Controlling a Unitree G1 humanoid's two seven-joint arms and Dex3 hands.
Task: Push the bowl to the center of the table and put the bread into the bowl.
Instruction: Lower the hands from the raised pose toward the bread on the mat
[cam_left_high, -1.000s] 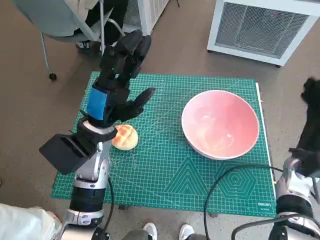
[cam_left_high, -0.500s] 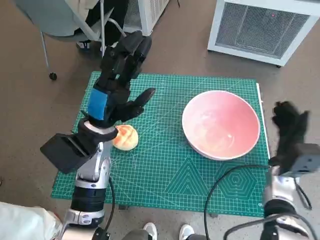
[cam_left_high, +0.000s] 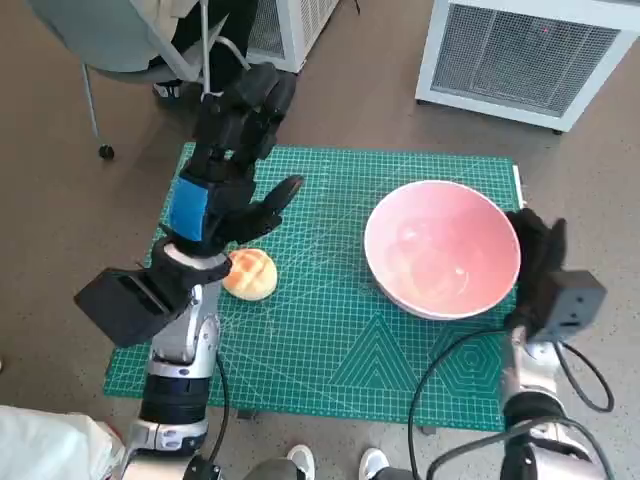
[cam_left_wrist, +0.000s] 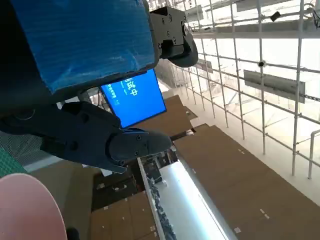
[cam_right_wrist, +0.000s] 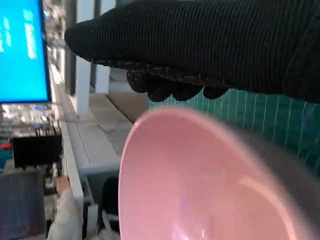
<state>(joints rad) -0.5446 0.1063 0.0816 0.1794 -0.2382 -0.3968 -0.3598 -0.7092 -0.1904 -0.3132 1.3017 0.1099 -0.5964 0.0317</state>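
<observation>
A pink bowl (cam_left_high: 442, 250) stands on the right half of the green mat (cam_left_high: 340, 350). It also fills the right wrist view (cam_right_wrist: 200, 185), and its rim shows in the left wrist view (cam_left_wrist: 25, 210). My gloved right hand (cam_left_high: 535, 262) stands right beside the bowl's right rim, holding nothing; whether it touches the rim I cannot tell. The glove (cam_right_wrist: 200, 45) stands outside the rim. A round golden bread (cam_left_high: 250, 273) lies on the mat's left part. My left hand (cam_left_high: 230, 170) hovers above and behind it, fingers spread and empty, blue tape (cam_left_wrist: 85, 40) on its back.
A white grilled appliance (cam_left_high: 530, 55) stands on the floor beyond the table's far right corner, and a chair (cam_left_high: 130, 45) beyond the far left. A black cable (cam_left_high: 450, 360) loops over the mat's near right. Shoes (cam_left_high: 335, 462) show at the near edge.
My right hand has swung in from beyond the table's right edge to the bowl's right rim. The left hand, bread and bowl have hardly moved.
</observation>
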